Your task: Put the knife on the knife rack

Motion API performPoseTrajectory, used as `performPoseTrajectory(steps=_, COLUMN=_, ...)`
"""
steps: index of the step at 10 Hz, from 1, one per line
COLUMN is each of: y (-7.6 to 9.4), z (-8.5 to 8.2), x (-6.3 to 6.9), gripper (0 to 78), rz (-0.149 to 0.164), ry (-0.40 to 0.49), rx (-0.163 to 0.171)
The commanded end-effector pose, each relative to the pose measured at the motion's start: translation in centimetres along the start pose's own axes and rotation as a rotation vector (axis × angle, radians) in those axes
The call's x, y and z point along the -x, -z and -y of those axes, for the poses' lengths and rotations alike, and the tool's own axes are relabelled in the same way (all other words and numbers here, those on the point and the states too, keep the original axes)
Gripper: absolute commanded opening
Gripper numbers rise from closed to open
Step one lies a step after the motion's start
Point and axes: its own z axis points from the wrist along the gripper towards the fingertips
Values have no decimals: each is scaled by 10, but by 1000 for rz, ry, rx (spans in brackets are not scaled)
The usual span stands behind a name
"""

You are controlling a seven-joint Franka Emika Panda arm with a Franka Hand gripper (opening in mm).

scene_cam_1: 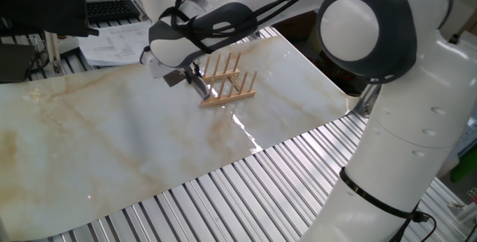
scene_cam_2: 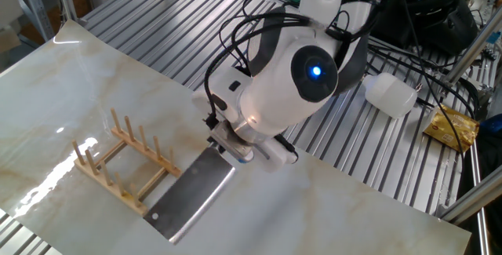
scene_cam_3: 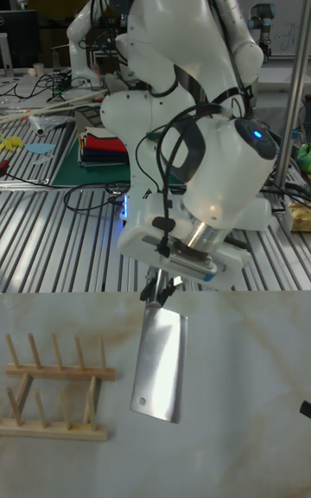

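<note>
Marble tabletop [scene_cam_2: 70, 74] is bearing the rack [scene_cam_2: 125, 161] while the gripper [scene_cam_3: 161, 289], clamped on the handle, is holding the knife [scene_cam_2: 190, 194] aloft, blade angled toward the pegs, seemingly for slotting in.

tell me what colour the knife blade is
Dark grey knife blade, shown best in the other fixed view.

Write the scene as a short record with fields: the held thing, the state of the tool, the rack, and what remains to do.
held thing: knife, blade hanging down and slanted, gripped by its handle end
tool: shut on the knife
knife rack: upright on the marble table, no knife on it
knife versus rack: in the tall fixed view the blade is beside the rack, not between the pegs
remaining: place the knife on the rack
</note>
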Motion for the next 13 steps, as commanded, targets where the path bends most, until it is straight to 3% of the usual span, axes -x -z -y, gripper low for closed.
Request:
performPoseTrajectory(steps=1, y=2, z=13, x=-4, gripper=11, rz=11, ry=-25, rx=-48)
performPoseTrajectory(steps=3, y=2, z=14, x=-5, gripper=11, rz=20, ry=-39, rx=-74)
performPoseTrajectory(steps=7, y=2, z=14, x=-6, gripper=11, rz=32, ry=-47, rx=-167)
performPoseTrajectory(steps=12, y=2, z=14, x=-6, gripper=11, rz=36, ry=-47, rx=-198)
performPoseTrajectory(steps=13, y=2, z=14, x=-6, gripper=11, rz=30, ry=-49, rx=-182)
